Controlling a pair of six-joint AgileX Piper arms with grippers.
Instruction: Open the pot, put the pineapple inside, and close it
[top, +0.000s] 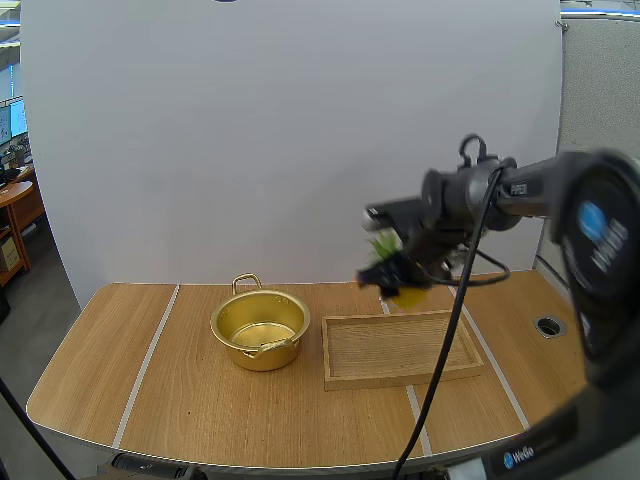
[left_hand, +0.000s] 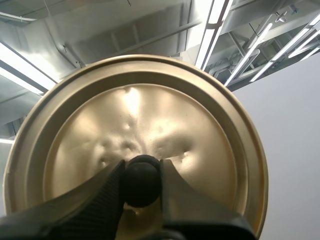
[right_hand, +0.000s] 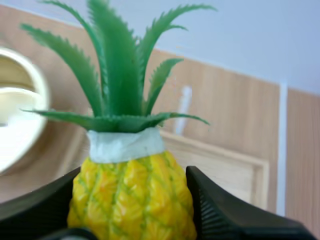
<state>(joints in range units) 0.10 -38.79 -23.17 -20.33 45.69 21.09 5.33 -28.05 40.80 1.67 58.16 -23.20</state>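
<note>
Left gripper: its fingers are grasping the black knob of the lid; the knob is sitting pinched between the two ribbed tips.
Lid: golden and round; it is facing the left wrist camera with its dented top side, the knob at its middle.
Right gripper: its fingers are clenching on the pineapple; one black finger is pressing each side of the yellow body.
Pineapple: it is hanging in the air in the right gripper, clear of the counter; it is hovering near the far edge of the wooden tray, to the right of the pot; its green leaves are pointing away from the fingers.
Pot: it is standing open on the counter, just beside the tray's left edge; its inside is showing bare and golden.
Tray: it is lying flat on the counter.
</note>
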